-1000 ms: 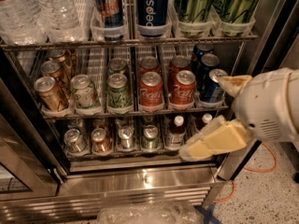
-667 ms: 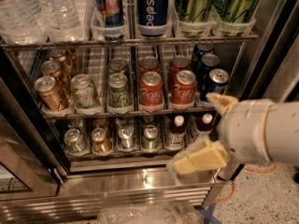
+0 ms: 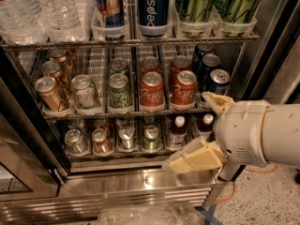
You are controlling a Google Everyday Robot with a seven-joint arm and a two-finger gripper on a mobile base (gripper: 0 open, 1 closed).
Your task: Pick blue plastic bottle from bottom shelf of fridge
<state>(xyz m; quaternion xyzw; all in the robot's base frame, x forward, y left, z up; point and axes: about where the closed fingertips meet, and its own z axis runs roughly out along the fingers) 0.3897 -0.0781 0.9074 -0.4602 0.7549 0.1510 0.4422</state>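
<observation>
Fridge [image 3: 140,186] open, with wire racks full of drinks. Bottom shelf [image 3: 112,153] — the lowest rack — carries a row of cans [image 3: 119,138] on its left part and two white-capped bottles on its right part. Gripper [image 3: 190,130] sits in front of the bottom shelf's right end, fingers spread wide, holding nothing. Blue plastic bottle [image 3: 205,123] stands upright at the bottom shelf's far right, between the two fingers as seen — contact cannot be judged. Second bottle [image 3: 177,128] stands just left of it.
</observation>
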